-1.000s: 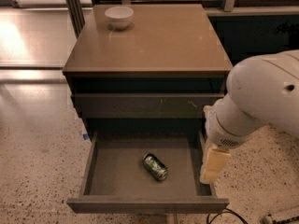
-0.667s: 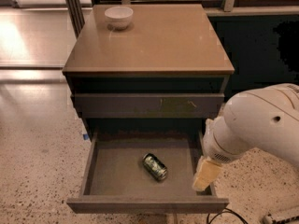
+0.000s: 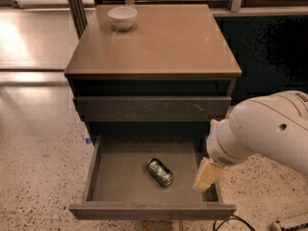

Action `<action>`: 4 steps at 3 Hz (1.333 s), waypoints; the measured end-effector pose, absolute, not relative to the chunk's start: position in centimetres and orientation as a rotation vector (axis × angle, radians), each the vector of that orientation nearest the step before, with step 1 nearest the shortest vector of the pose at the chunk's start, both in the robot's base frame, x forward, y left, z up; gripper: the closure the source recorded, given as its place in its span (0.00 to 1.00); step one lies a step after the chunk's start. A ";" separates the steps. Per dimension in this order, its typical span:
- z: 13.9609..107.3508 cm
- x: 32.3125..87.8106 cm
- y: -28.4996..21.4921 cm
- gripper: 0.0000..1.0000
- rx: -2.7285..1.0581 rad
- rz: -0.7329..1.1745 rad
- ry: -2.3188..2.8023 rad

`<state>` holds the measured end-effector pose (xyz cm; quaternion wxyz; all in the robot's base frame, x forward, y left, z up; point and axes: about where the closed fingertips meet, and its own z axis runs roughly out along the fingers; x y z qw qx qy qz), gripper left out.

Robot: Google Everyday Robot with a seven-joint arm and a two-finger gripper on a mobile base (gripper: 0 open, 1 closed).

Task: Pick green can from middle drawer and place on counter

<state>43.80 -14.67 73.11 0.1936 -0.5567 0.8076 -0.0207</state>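
Note:
The green can [image 3: 160, 172] lies on its side on the grey-brown floor of the open middle drawer [image 3: 115, 179], a little right of its centre. The gripper [image 3: 208, 175], with a pale tan finger showing, hangs over the drawer's right end, right of the can and apart from it. The white arm [image 3: 264, 129] comes in from the right. The tan counter [image 3: 159, 42] tops the cabinet above.
A white bowl [image 3: 122, 17] stands at the counter's back left. A shut drawer front with pale scuff marks [image 3: 154, 107] sits above the open drawer. Speckled floor [image 3: 38, 177] lies to the left. A cable [image 3: 226, 223] runs on the floor at the lower right.
The arm has moved lower and to the left, bringing the gripper down over the drawer's right end. The can has not moved.

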 end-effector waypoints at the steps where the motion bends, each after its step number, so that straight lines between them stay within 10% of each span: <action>1: 72.9 43.9 -14.6 0.00 -1.562 -0.058 2.265; 4: 63.7 47.1 -10.1 0.00 -1.638 0.017 2.239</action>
